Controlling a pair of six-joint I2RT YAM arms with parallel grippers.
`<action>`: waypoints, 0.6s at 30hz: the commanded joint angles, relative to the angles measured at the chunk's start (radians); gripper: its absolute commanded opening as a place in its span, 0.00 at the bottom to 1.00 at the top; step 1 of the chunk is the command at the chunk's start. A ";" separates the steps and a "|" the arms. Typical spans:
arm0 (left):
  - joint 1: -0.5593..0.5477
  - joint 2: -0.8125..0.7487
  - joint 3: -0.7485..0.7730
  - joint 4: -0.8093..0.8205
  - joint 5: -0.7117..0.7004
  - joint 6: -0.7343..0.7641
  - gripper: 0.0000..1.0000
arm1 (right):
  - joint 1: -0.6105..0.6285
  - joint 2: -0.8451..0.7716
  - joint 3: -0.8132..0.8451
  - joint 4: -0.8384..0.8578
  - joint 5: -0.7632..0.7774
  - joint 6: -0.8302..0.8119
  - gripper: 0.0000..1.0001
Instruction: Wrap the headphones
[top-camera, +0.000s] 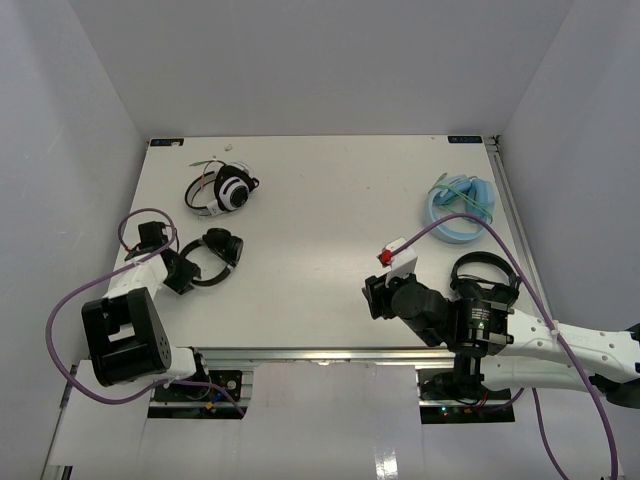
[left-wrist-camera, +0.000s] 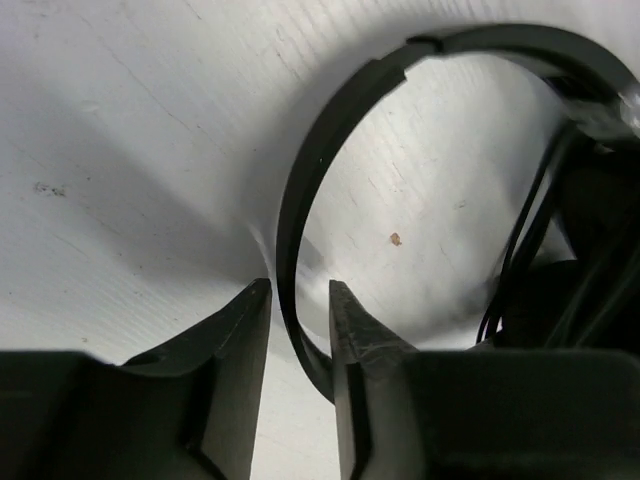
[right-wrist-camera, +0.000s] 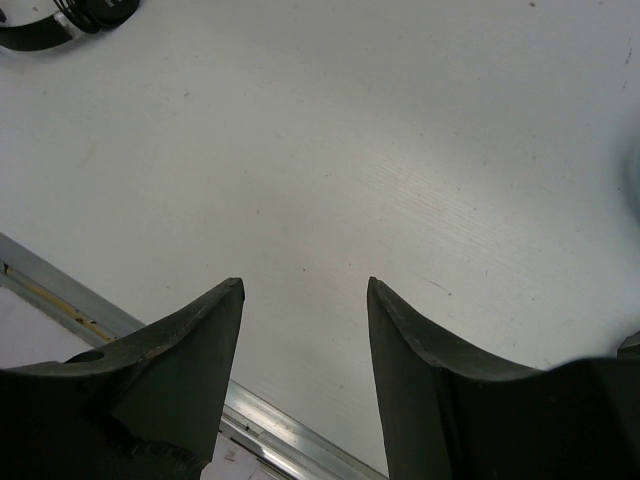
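Observation:
The black headphones (top-camera: 218, 250) lie on the white table at the left, earcups toward the back and headband loop toward the front. In the left wrist view the thin headband (left-wrist-camera: 330, 130) curves down between my fingers, with the earcups (left-wrist-camera: 590, 210) and thin black cable (left-wrist-camera: 528, 235) at the right. My left gripper (top-camera: 180, 272) (left-wrist-camera: 300, 288) is partly open around the headband. My right gripper (top-camera: 374, 296) (right-wrist-camera: 305, 285) is open and empty over bare table near the front edge.
A white-and-black pair with green cable (top-camera: 228, 188) (right-wrist-camera: 60, 20) lies behind the headphones. Another black pair (top-camera: 484, 268) sits by the right arm. A pale blue coiled item (top-camera: 460, 208) lies at the back right. The metal front rail (right-wrist-camera: 280, 440) runs below my right fingers.

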 joint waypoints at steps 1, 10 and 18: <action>0.005 -0.006 0.007 0.024 0.034 0.007 0.49 | -0.003 -0.017 -0.008 0.036 0.026 0.001 0.60; 0.004 -0.094 0.034 -0.038 -0.041 -0.010 0.88 | -0.004 -0.009 -0.005 0.036 0.028 0.001 0.60; 0.004 -0.237 0.135 -0.148 -0.105 -0.049 0.98 | -0.006 0.005 -0.005 0.036 0.030 0.001 0.60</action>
